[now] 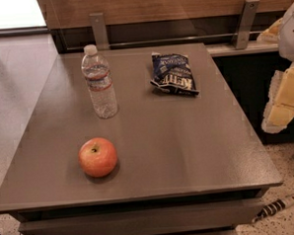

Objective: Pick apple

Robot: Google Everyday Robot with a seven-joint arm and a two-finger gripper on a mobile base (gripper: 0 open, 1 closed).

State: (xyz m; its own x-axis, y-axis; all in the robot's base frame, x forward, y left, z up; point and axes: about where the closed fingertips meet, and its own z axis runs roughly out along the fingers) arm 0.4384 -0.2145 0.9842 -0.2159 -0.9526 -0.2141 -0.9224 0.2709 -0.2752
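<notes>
The apple (97, 157) is round and red-orange with a short dark stem in a dimple. It sits on the grey table (188, 152) near the front left. My gripper (281, 106), yellowish with a white arm part above it, hangs at the right edge of the view, beyond the table's right side. It is well apart from the apple and holds nothing that I can see.
A clear water bottle (99, 83) stands upright behind the apple. A dark blue chip bag (173, 74) lies at the back centre. A wooden wall with metal brackets (245, 23) runs behind the table. A striped cable (275, 207) lies on the floor at the front right.
</notes>
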